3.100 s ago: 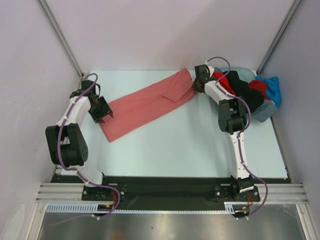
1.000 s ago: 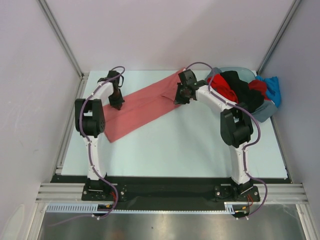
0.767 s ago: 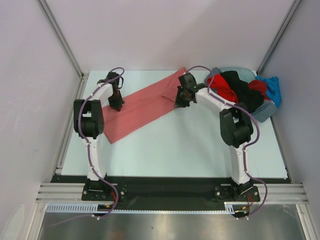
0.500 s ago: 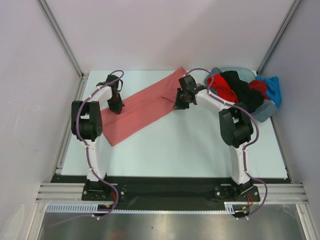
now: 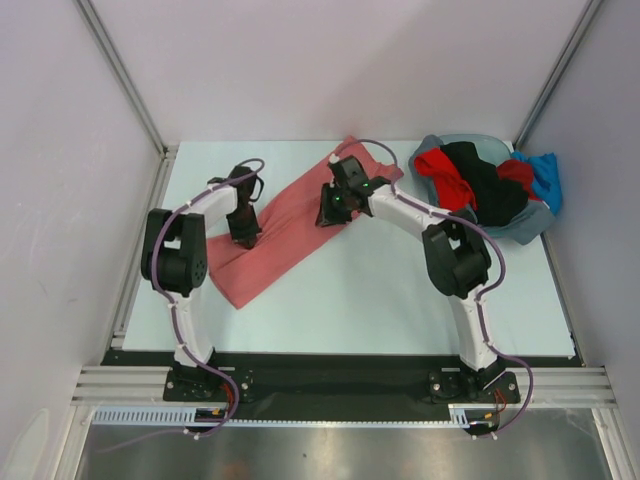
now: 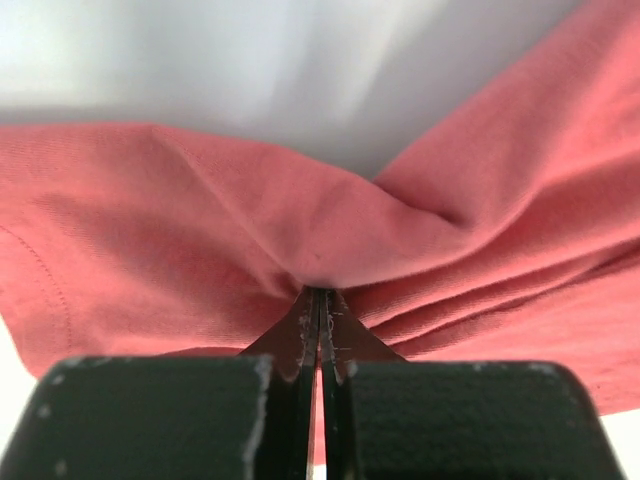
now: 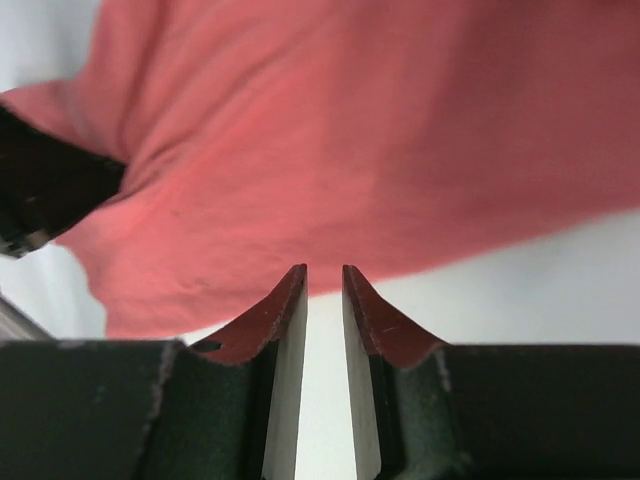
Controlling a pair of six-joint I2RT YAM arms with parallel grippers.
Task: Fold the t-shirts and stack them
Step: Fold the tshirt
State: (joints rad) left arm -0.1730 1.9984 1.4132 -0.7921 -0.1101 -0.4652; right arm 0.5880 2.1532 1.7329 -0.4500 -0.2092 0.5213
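A salmon-red t-shirt (image 5: pixel 290 212) lies as a long diagonal band across the back left of the table. My left gripper (image 5: pixel 247 238) is shut on a bunched fold of it; the left wrist view shows the cloth (image 6: pixel 200 220) puckering into the closed tips of the left gripper (image 6: pixel 320 295). My right gripper (image 5: pixel 328 215) sits at the shirt's near edge. In the right wrist view the right gripper (image 7: pixel 324 272) is open a little with only bare table in the gap, and the shirt (image 7: pixel 350 130) lies just past the tips. Black (image 5: pixel 480 180), bright red (image 5: pixel 440 172) and blue (image 5: pixel 545 175) t-shirts are piled at the back right.
A grey-blue plastic basin (image 5: pixel 530 228) at the back right corner holds the piled shirts, some hanging over its rim. Enclosure walls and metal posts close in the table on three sides. Part of the left arm (image 7: pixel 40 180) shows dark at the left of the right wrist view.
The right gripper slid left and nearer along the shirt and its jaws parted, letting the cloth go. The left gripper moved right and nearer, dragging its pinched fold. The shirt's far end shifted left.
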